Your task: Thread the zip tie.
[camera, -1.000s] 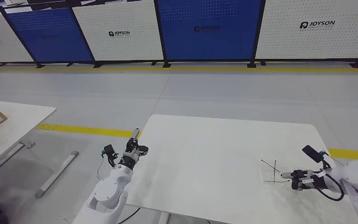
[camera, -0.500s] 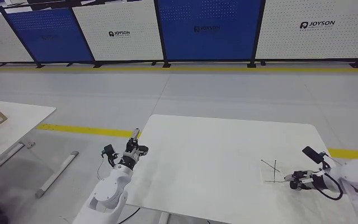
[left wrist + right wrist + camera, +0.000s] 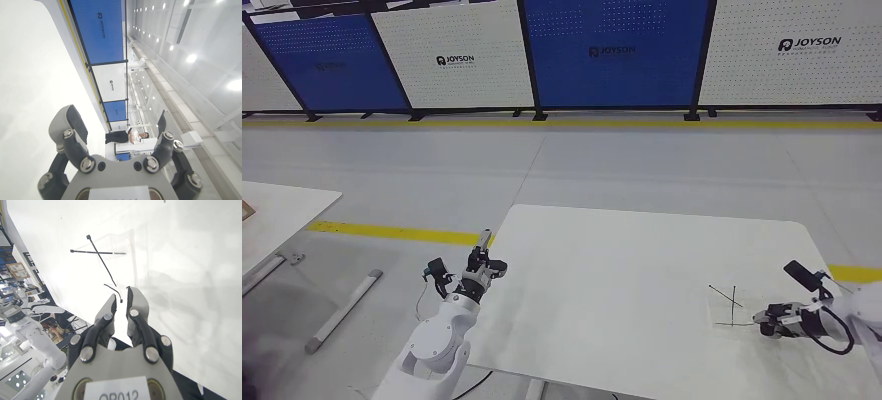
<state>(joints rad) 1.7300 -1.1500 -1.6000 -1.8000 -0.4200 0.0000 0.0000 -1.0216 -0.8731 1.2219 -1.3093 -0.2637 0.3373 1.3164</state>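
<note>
Right tool [image 3: 121, 292] has drawn back slightly toward the right edge of the desk [image 3: 622, 270] since 1.0 s ago; left tool [image 3: 117, 109] unchanged. Right tool: fingers a narrow gap apart, gripping nothing. Zip ties counted: 3, all on the desk. One curved zip tie [image 3: 118, 292] has its head just ahead of the fingertips; two crossed zip ties [image 3: 98, 253] lie just beyond. Left tool: wide open, empty, at the desk's left edge.

Two crossed zip ties [image 3: 98, 252] are laid on the table [image 3: 642, 270], toward its right near side. A third zip tie [image 3: 121, 300] is placed just nearer, its end found just before the right pincer [image 3: 122, 291]. The left pincer [image 3: 483, 240] is held at the table's left edge, well apart.
</note>
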